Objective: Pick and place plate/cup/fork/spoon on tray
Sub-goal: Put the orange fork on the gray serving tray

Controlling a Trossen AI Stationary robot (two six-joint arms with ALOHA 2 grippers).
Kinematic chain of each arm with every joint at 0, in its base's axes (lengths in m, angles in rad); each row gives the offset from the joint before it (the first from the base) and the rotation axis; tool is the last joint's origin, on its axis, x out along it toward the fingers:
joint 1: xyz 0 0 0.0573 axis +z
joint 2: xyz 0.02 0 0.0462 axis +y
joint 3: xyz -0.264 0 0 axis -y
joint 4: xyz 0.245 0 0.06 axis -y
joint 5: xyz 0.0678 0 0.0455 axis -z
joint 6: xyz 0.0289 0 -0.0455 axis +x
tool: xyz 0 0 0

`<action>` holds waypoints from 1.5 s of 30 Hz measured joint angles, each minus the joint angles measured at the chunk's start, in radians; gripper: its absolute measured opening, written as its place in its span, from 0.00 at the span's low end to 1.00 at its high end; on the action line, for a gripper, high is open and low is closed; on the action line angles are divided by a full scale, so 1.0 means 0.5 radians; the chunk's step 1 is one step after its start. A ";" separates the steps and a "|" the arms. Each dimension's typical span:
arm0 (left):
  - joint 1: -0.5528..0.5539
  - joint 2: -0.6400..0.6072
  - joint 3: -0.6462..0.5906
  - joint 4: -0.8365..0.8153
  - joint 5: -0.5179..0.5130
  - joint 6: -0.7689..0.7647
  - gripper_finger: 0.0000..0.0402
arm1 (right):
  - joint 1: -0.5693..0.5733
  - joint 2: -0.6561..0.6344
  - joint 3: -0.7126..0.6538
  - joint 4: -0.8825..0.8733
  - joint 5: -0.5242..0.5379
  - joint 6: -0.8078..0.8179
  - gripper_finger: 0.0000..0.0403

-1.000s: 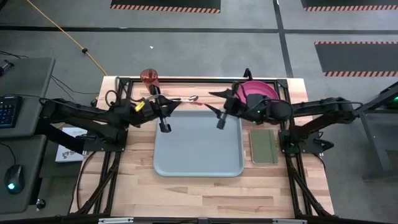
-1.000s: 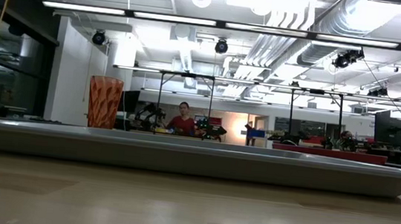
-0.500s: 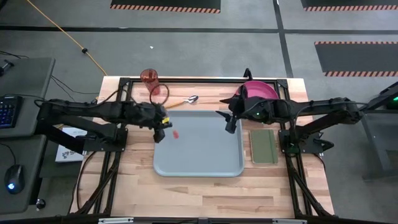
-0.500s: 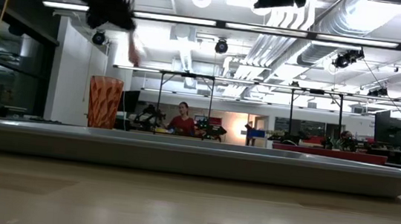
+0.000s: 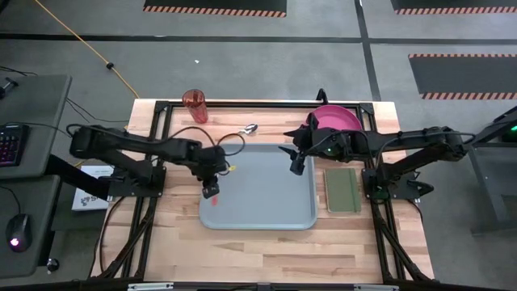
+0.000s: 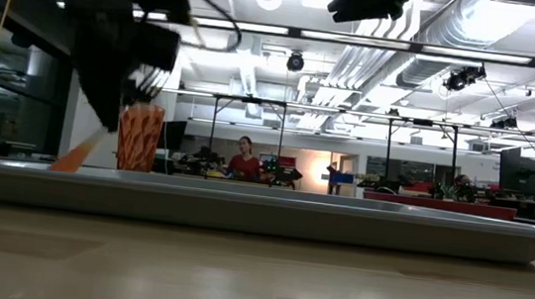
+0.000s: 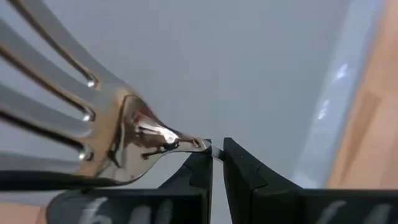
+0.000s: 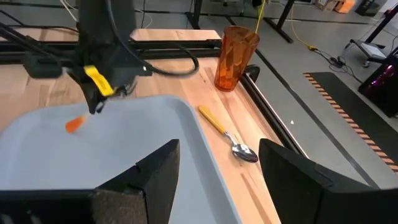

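Observation:
My left gripper (image 5: 212, 187) is over the left part of the pale blue-grey tray (image 5: 266, 202), shut on a fork with metal tines (image 7: 68, 118) and an orange handle (image 6: 75, 157). My right gripper (image 5: 296, 163) hangs open and empty over the tray's far right part. The red-orange cup (image 5: 195, 106) stands upright at the far left of the table. A spoon with a yellow handle (image 8: 227, 135) lies on the wood beyond the tray's far rim. The pink plate (image 5: 339, 120) lies at the far right, partly hidden behind my right arm. My left gripper pinches the fork's thin metal neck (image 7: 198, 145), just below the tines, between its two fingertips. The fingers come from above and lie across the fork. The fork slants, orange handle end (image 5: 214, 200) lowest, down at the tray; whether it touches the tray I cannot tell.
A dark-green rectangular pad (image 5: 342, 188) lies on the wood right of the tray. The black frame rails (image 5: 242, 103) run along the table's far edge and sides. A person sits far off in the room behind the table (image 6: 243, 157).
My left gripper has gone from beside the tray's far left corner toward the table's near edge and down, over the tray's left part, carrying the fork. The fork's orange handle has swung to point down at the tray. My right gripper has drawn back a little to the right.

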 joint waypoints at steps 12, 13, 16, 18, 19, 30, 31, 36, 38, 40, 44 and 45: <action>0.051 0.143 -0.014 0.163 0.010 -0.176 0.04 | 0.000 0.000 0.000 -0.013 0.007 0.002 0.53; 0.052 0.143 -0.014 0.147 -0.003 -0.182 0.06 | 0.000 0.000 0.000 -0.013 0.007 0.003 0.53; 0.049 0.147 -0.020 0.113 -0.053 -0.187 0.13 | 0.000 0.000 0.000 -0.013 0.007 0.005 0.53; 0.044 0.151 -0.024 0.106 -0.072 -0.181 0.17 | 0.000 0.000 0.000 -0.013 0.006 0.005 0.53; 0.043 0.148 -0.023 0.113 -0.087 -0.181 0.18 | 0.000 0.000 0.000 -0.013 0.006 0.005 0.53; 0.047 0.148 -0.022 0.100 -0.256 -0.160 0.21 | 0.000 0.000 0.000 -0.014 0.000 0.006 0.53; 0.047 0.148 -0.022 0.101 -0.305 -0.134 0.21 | 0.000 0.000 0.000 -0.014 0.000 0.006 0.53; 0.048 0.148 -0.021 0.374 -0.432 0.146 0.20 | 0.000 0.000 0.000 -0.014 0.000 0.006 0.53; 0.044 0.175 -0.018 0.565 -0.348 0.270 0.15 | 0.000 0.000 0.000 -0.014 0.000 0.006 0.53; 0.023 0.229 -0.015 0.693 -0.352 0.430 0.06 | 0.000 0.000 0.000 -0.014 0.001 0.006 0.53; 0.015 0.430 0.037 0.699 -0.567 0.812 0.02 | 0.000 0.000 0.000 -0.005 0.001 0.024 0.53; 0.024 0.478 0.062 0.714 -0.616 0.899 0.02 | 0.000 0.000 0.000 -0.004 0.001 0.040 0.53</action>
